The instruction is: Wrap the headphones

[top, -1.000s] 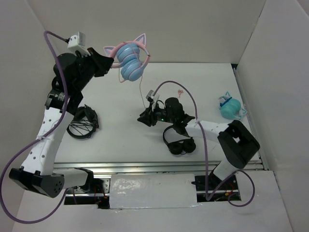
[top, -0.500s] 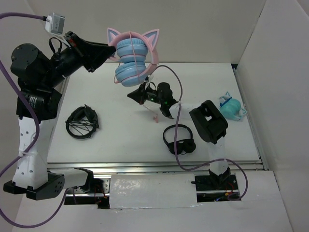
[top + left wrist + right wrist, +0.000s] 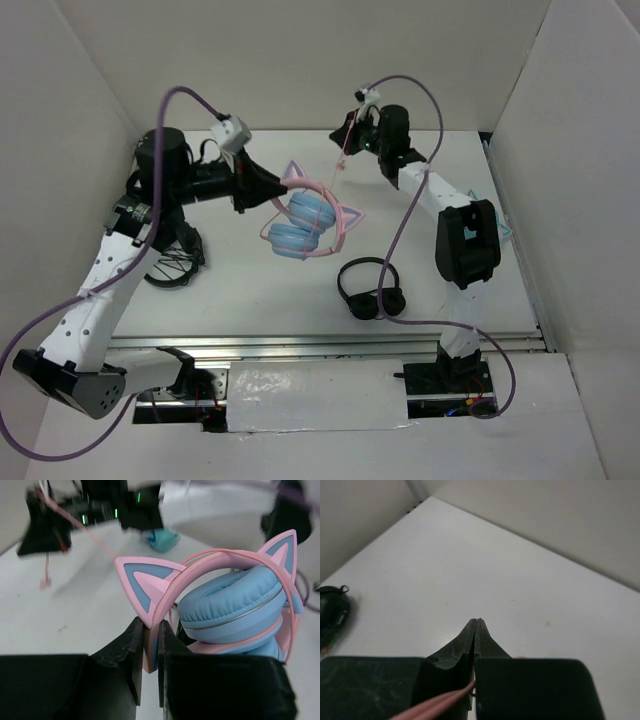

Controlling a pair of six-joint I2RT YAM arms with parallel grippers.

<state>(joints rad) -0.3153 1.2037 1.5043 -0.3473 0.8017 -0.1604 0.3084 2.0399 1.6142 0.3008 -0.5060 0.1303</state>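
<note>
**Body held, cable drawn out, winding about to be laid**

Left claw [image 3: 150, 630]: pressed together on the pink headband, just below one cat ear. The band sits deep between the fingers. The headphones [image 3: 303, 222] hang from it in the air over the middle of the counter [image 3: 250, 300], blue cups folded one on the other, clear of the surface.

Right claw [image 3: 477, 630]: fingers closed to a slit, pinching the thin pink cable [image 3: 437, 704]. In the top view this claw is up at the far edge of the counter, well apart from the cups, with a short tail of cable dangling beneath it. The run between claw and cups is too fine to trace in full. You cannot tell whether any turn already lies round the cups.

Untouched: black headphones [image 3: 370, 292] near the right arm, black wire bundle [image 3: 170, 255] under the left arm.

Judgement: you are in the winding step, early.
- Bring the right claw in and circle it round the folded cups while the left holds steady.
- Keep the tension light: too much may drag the band out of the left claw.
- Steer clear of the cat ears, where the cable would likely snag
</note>
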